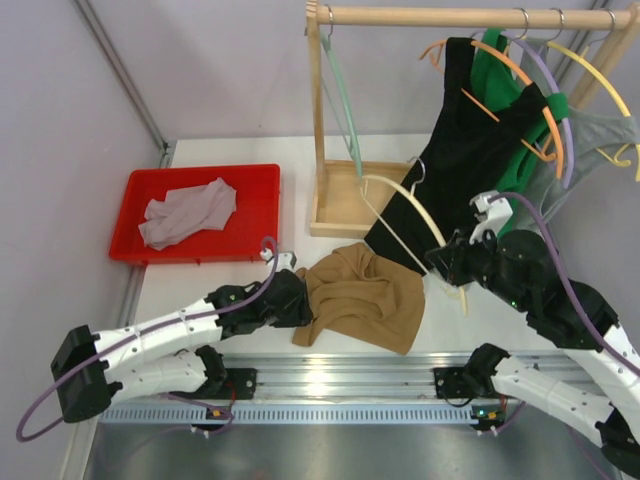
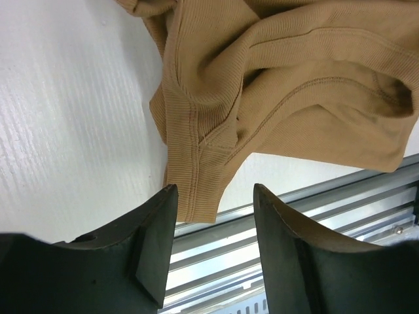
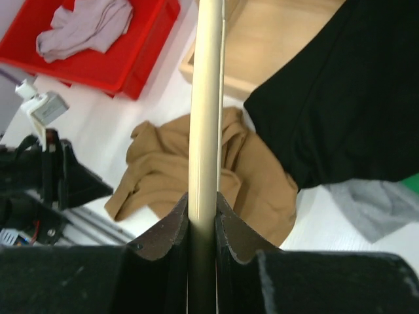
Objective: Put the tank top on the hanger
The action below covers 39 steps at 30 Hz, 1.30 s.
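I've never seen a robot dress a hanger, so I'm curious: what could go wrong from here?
1. The tank top lies crumpled with folds overlapping. The open left gripper at its edge might pinch several layers, so no strap opens for the hanger.
2. The right gripper clamps just one thin arm of the hanger, which could twist or slip when cloth drags on it.
3. The black top hangs close by and could snag.

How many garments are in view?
5: tank top on the table, grey-lilac garment in the red bin, black top, green top and grey garment on the rail; others may hide behind.
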### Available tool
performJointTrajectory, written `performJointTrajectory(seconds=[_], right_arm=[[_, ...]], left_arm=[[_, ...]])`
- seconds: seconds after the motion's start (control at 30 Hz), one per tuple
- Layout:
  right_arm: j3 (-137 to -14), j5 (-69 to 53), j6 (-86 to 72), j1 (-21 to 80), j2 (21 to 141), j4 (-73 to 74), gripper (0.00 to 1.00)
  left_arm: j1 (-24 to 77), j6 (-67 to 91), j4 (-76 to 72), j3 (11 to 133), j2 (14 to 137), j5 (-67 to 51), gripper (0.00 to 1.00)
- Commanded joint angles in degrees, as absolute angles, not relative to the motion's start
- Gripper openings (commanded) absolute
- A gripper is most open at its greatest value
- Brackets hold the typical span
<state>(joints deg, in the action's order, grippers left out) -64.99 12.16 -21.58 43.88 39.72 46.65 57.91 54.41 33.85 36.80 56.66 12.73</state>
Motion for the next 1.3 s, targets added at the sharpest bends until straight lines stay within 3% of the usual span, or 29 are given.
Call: performJointTrajectory(seconds=[0.0,0.47,0.67,1.07,1.27], right_arm=[[-62.85,6.77,-25.66,44.38,35.60,46.58,0.00],[-59.50,3.78,-26.02,44.38,31.73,49.66,0.00],[-59.24,2.73,-25.75,44.38,31.38,49.57,0.00],[-59.24,1.58,-24.87,44.38,31.90,49.92,0.00],[-59.06,1.76,-24.70,44.38,31.82,49.92,0.00]], left_arm=[[59.76,55.11,30.23,37.97,59.32,13.00,0.55],[67.50,57.22,36.64,44.64,73.91,24.08,0.50],[67.94,58.54,40.51,45.79,76.73,27.86,0.43],[68.47,56.96,39.91,46.76,78.58,26.90,0.39],[68.64,56.16,40.86,47.63,78.75,26.54,0.45]])
